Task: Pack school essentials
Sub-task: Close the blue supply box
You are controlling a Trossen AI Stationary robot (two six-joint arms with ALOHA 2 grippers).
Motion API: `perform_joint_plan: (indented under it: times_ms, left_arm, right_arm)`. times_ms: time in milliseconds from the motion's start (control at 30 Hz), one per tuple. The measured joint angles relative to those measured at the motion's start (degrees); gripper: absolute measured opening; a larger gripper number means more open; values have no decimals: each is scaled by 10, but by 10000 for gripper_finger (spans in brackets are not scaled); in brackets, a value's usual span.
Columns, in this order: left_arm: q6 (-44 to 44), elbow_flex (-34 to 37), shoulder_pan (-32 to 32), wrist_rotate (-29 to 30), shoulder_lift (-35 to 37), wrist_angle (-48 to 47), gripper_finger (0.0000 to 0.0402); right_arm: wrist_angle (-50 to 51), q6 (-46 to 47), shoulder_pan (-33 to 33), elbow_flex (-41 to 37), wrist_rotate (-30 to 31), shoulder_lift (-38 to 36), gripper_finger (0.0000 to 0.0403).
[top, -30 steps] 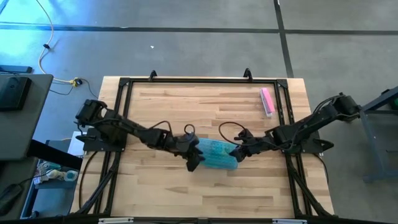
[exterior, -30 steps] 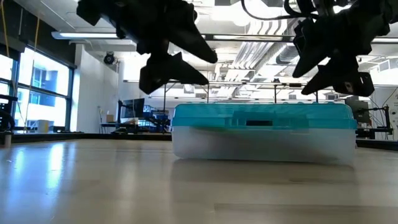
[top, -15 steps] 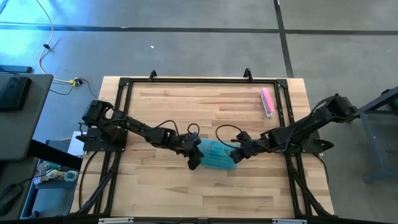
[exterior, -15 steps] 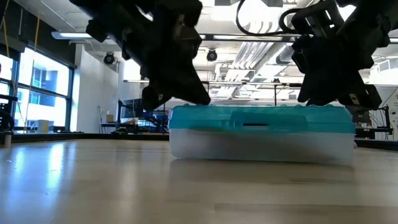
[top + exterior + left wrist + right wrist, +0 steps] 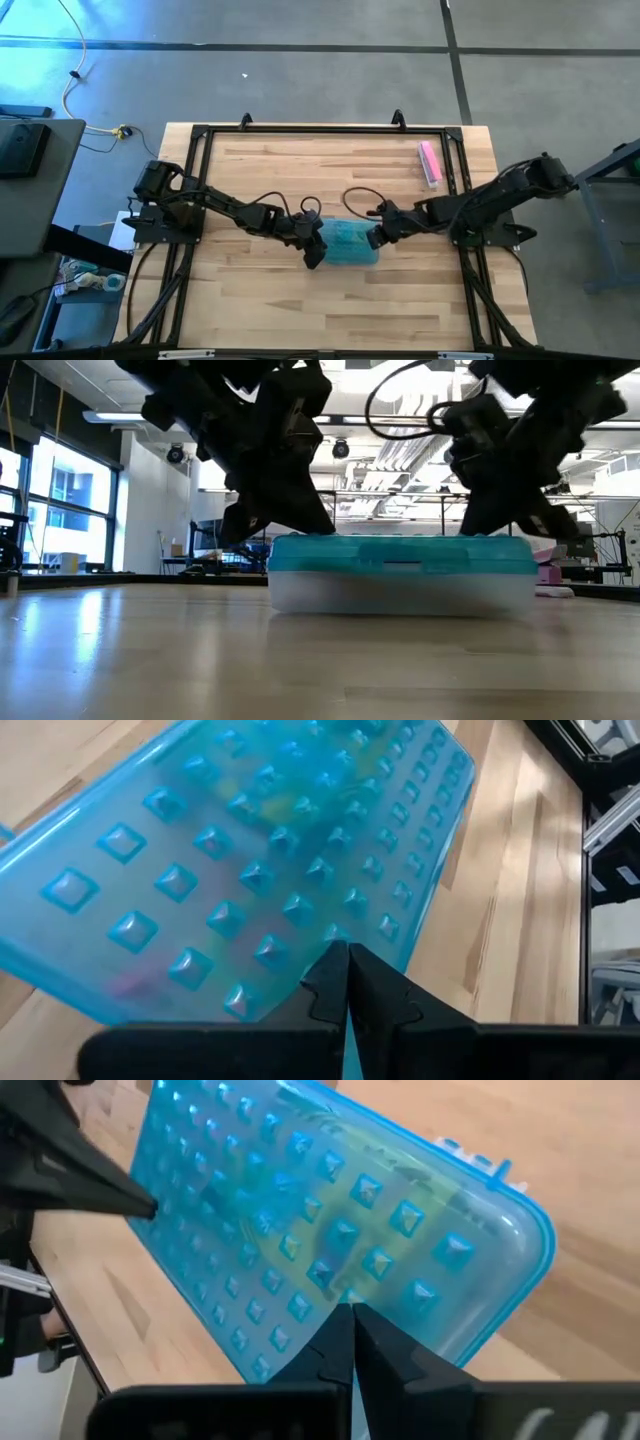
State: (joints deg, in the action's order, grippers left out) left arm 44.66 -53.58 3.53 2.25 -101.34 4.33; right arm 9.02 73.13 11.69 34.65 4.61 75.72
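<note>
A clear plastic case with a teal studded lid (image 5: pixel 348 243) lies flat on the wooden table near its middle; it also shows in the low view (image 5: pixel 400 575). The school essentials show only as blurred yellow-green shapes (image 5: pixel 400 1215) through the lid. My left gripper (image 5: pixel 316 254) is shut at the case's left end. My right gripper (image 5: pixel 376 238) is shut at its right end. My left gripper rests its shut fingertips (image 5: pixel 347 958) on the lid's left end (image 5: pixel 325 932), slanting down from the table's left. The case stays flat on the table. My right gripper sets its shut fingertips (image 5: pixel 352 1318) on the lid's right end (image 5: pixel 345 1285), slanting down from the table's right. The case lies under it with the lid on top.
A pink oblong block (image 5: pixel 429 163) lies at the table's far right, beside the black frame rail (image 5: pixel 455 160). Bare wood lies in front of the case toward the near edge (image 5: pixel 330 310). Black cables loop above both wrists.
Both grippers have shut and come down onto the ends of the lid. My right gripper has moved toward the table's left and far edge, and the case has turned a little on the table with it.
</note>
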Motion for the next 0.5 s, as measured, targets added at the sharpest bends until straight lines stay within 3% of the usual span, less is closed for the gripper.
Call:
perform_joint_plan:
  times_ms: [500]
  left_arm:
    - [18,0,-47,-30,1,-29,0]
  right_arm:
    - [5,-53,-72,0,-43,4,2]
